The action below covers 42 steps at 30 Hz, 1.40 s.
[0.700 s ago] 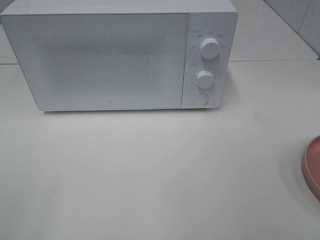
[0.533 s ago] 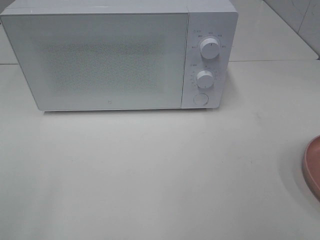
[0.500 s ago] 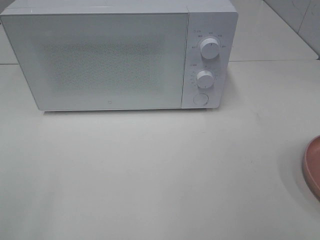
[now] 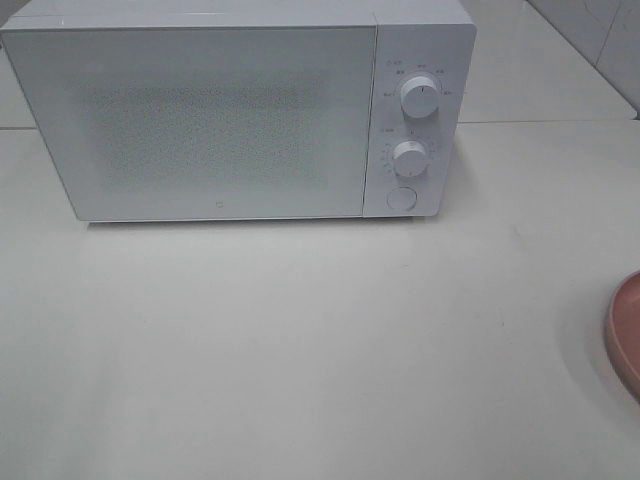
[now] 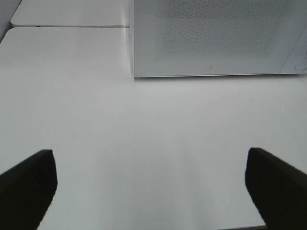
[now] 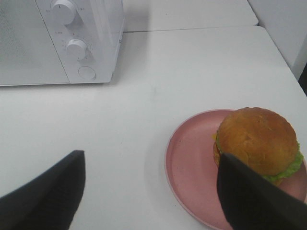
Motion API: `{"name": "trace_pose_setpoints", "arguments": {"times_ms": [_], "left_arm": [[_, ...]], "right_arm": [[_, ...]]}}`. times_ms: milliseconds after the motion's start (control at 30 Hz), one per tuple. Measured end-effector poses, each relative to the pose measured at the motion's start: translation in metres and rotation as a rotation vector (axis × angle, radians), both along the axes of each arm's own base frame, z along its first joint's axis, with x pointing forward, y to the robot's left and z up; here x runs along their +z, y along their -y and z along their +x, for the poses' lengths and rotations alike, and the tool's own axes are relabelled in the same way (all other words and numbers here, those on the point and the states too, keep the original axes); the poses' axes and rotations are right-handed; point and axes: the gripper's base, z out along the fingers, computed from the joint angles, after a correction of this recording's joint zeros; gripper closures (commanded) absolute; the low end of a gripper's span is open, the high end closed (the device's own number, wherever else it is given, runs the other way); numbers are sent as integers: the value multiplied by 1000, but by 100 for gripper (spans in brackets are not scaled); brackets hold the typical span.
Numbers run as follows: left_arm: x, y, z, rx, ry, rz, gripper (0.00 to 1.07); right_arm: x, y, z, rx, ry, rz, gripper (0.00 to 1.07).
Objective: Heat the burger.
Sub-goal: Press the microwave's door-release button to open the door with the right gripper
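Far left on the table (image 4: 300,340): we see a white microwave (image 4: 240,110) facing us, its door (image 4: 195,125) shut.
Right end of the microwave: we count an upper knob (image 4: 419,97), a lower knob (image 4: 410,158) just below it, and a round button (image 4: 400,199) lowest of the three.
Right edge, nearer than the microwave: from the high camera we catch only a sliver of the pink plate (image 4: 628,335), lying flat on the table.
Place of the burger (image 6: 256,141): we find it sitting upright on the plate, bun on top with green lettuce frilling out low on its side. It is well apart from the microwave and shows only in the right wrist view.
Our left gripper (image 5: 149,160): its dark fingers (image 5: 29,189) are spread as wide as we see them go and hold nothing. Bare table lies between them, and the microwave's door stands farther off.
Our right gripper (image 6: 151,158): the jaws stand wide apart and grip nothing. Table and part of the plate show between them. One finger (image 6: 249,196) overlaps the burger's edge in that view, and we cannot tell whether it touches.
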Motion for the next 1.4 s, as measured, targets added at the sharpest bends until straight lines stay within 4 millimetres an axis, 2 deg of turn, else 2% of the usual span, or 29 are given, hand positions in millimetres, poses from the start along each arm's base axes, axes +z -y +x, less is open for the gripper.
{"name": "trace_pose_setpoints", "arguments": {"times_ms": [200, 267, 500, 1400], "left_arm": [[0, 0, 0, 0, 0, 0, 7], [0, 0, 0, 0, 1, 0, 7], [0, 0, 0, 0, 2, 0, 7], [0, 0, 0, 0, 2, 0, 7]], "right_arm": [[5, -1, 13, 2, -53, -5, 34], [6, -1, 23, 3, -83, -8, 34], [11, -2, 38, 5, -61, -8, 34], [-17, -7, 107, 20, -8, -9, 34]]}}
